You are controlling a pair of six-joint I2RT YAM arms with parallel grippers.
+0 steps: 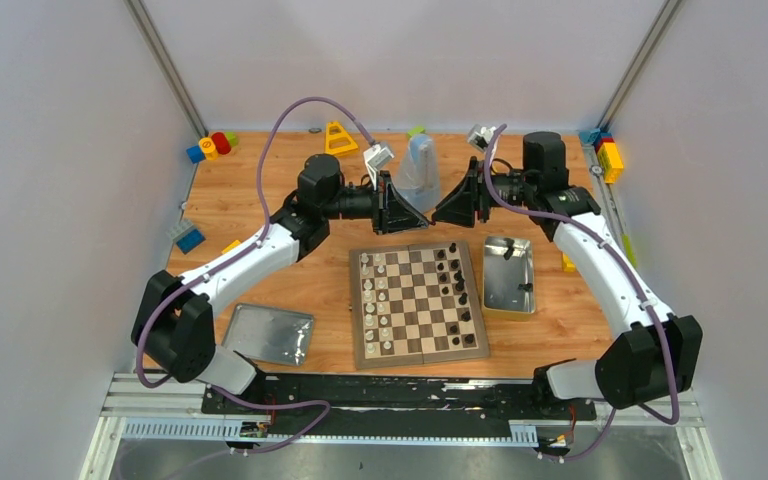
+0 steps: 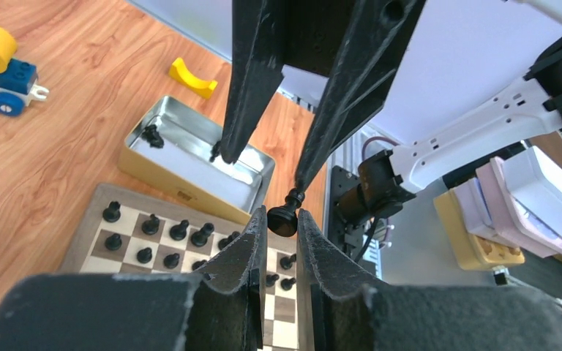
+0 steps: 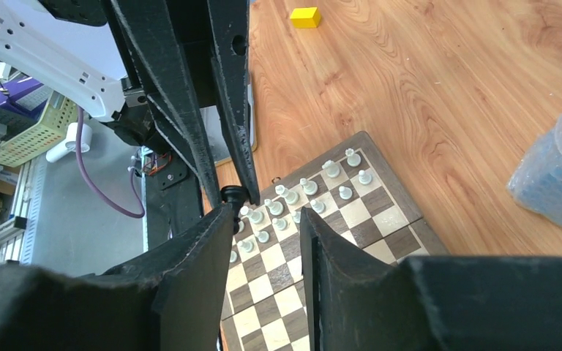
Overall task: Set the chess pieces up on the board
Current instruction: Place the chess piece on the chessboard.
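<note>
Chess pieces [image 1: 382,297]: cream ones stand in two files along the left side of the board [image 1: 418,300], black ones along its right side, with gaps. We note one black piece [image 2: 283,217] off the board, in the air above its far edge. It is pinched at its base between the tips of the left gripper [image 2: 281,214], whose jaws are nearly closed on it. Right gripper [image 3: 267,212] faces it tip to tip, jaws parted and holding nothing. One of its fingers sits just beside the piece's head. We see more black pieces lying in the open tin [image 1: 505,280] right of the board.
</note>
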